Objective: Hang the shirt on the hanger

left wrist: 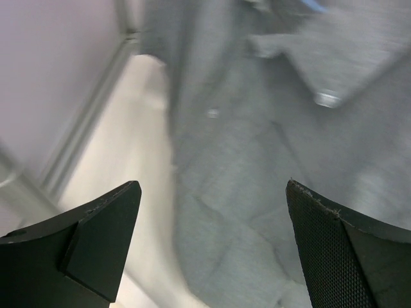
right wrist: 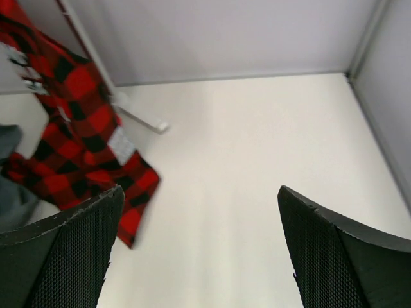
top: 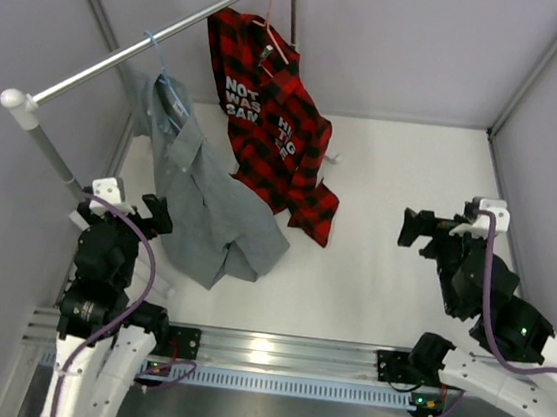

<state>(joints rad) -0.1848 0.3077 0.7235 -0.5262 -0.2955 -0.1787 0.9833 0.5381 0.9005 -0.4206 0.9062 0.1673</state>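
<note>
Seemingly the work is all but done: above the worktop (top: 412, 184), the shirt (top: 204, 200) is seen hung from the rail (top: 115, 54) on the hanger (top: 158, 54), just beside the plaid shirt (top: 274, 117) on a pink hanger (top: 270, 16). What is left is judged to be a clean withdrawal. This is best done slowly and straight back, so that no fold is snagged and the hanger is not swung or slid along the rail. Whether both shoulders are seated on the frame cannot be told, since the collar area is small in the overhead view and blurred in the left wrist view. A check there is advised before the step is counted finished. The left arm (top: 103, 249) is raised near the shirt's lower half, its jaws spread wide and pointed at the grey cloth, with nothing between them. The right arm (top: 476, 281) is held well apart over bare worktop, bent at the elbow, its jaws likewise wide apart and empty, aimed toward the plaid shirt's hem.
</note>
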